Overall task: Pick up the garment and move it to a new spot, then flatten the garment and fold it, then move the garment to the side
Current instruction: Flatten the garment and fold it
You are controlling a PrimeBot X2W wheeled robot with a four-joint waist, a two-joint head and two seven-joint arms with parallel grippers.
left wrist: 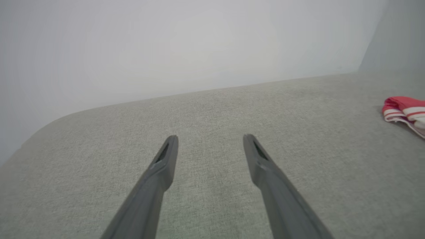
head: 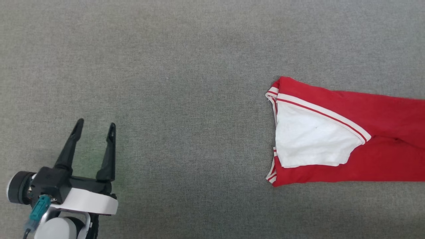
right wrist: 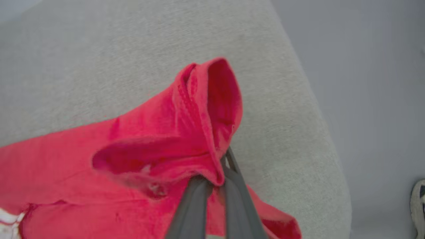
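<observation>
The garment (head: 382,132), bright red with a white sleeve folded over it and striped trim, lies in a long band at the right of the head view and runs off the right edge. Its striped end (left wrist: 403,109) peeks in at the right of the left wrist view. My left gripper (head: 95,127) hovers open and empty at the lower left, far from the cloth; its fingers (left wrist: 164,159) point over bare grey fabric. My right gripper (right wrist: 220,166) is shut on a raised red fold of the garment (right wrist: 199,113), lifted off the surface near the rounded edge.
A grey woven surface (head: 172,83) carries everything. In the right wrist view its rounded edge (right wrist: 332,166) drops to a pale floor, where a shoe (right wrist: 417,202) shows at the far right. A pale wall (left wrist: 166,49) rises behind the surface.
</observation>
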